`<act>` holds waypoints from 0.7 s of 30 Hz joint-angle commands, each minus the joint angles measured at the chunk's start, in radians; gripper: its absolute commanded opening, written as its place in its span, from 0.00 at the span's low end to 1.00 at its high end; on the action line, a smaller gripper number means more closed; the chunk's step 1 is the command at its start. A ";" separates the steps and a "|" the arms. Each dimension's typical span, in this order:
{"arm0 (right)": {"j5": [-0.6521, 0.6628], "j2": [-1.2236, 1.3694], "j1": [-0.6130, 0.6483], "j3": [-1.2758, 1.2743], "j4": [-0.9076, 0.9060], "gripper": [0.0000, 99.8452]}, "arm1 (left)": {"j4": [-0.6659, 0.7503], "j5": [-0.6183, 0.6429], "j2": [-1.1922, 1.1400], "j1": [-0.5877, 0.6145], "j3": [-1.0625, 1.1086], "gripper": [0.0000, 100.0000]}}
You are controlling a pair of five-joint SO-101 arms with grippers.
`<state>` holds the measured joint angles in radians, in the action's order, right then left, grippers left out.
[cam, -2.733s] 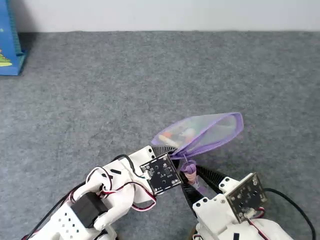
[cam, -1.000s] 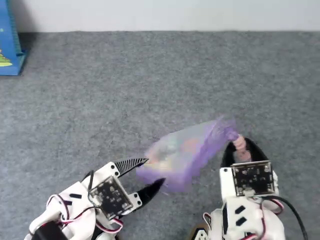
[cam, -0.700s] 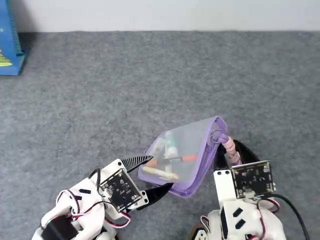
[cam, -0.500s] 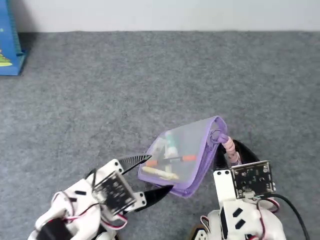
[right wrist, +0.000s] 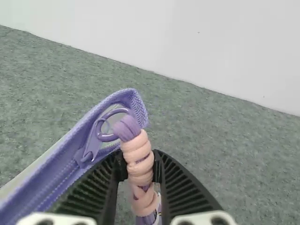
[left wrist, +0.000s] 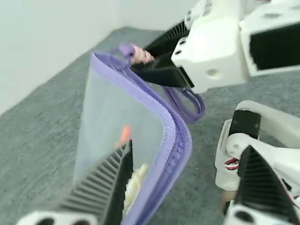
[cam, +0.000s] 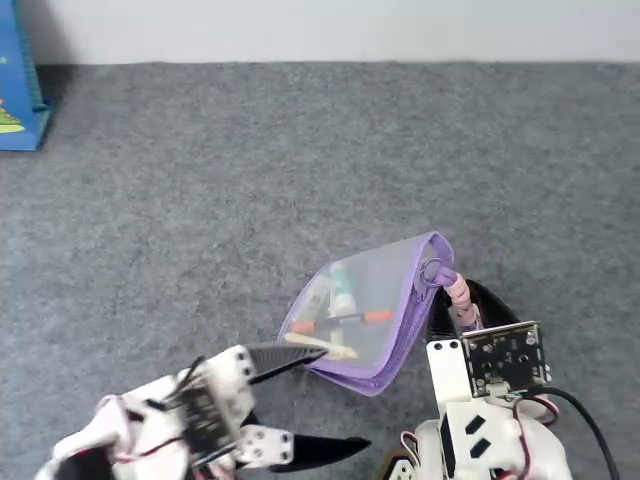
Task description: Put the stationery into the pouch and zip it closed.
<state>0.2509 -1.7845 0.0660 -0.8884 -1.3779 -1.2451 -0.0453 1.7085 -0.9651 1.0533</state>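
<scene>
So the purple pouch [cam: 365,305] is sitting near the front of the grey table [cam: 200,180], right between the two arms, and it's standing propped up at a tilt instead of lying flat. The stationery [cam: 338,318] is showing through the see-through side, all of it inside: something with an orange tip, a pale yellowish piece lower down and a greenish-white bit near the top. The right gripper [cam: 462,305] is pinching the pink strap [cam: 457,292] that's hanging off the zipper pull [cam: 432,272], with both fingers clamped tight on the strap, and the pull is sitting right at the pouch's top corner. In the right wrist view the strap is sticking up out of the closed jaws just beside that corner. From what the left wrist view is showing, the zipper edge is looking closed all along the part I can see. The left gripper [cam: 345,398] is hanging down by the pouch's lower corner on the other side with its fingers spread wide apart and nothing between them. Its ribbed finger is lying over that lower corner, though I can't tell if it's actually touching, and the smooth black one is pointing off well clear of the pouch. A blue box [cam: 18,80] is sitting way off in the far corner against the white wall [cam: 300,30].
</scene>
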 commanded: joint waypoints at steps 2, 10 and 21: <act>-0.011 0.021 0.015 0.008 -0.004 0.01 | 0.141 0.015 -0.014 -0.005 0.124 0.33; -0.037 0.021 0.054 0.005 -0.007 0.01 | 0.275 0.015 -0.014 0.060 0.236 0.31; -0.044 0.021 0.127 0.003 -0.033 0.01 | 0.365 0.011 -0.003 0.147 0.305 0.16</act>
<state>0.2125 -1.7845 0.1872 -0.8884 -1.4085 -0.9045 -0.0376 1.7039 -0.8270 1.3679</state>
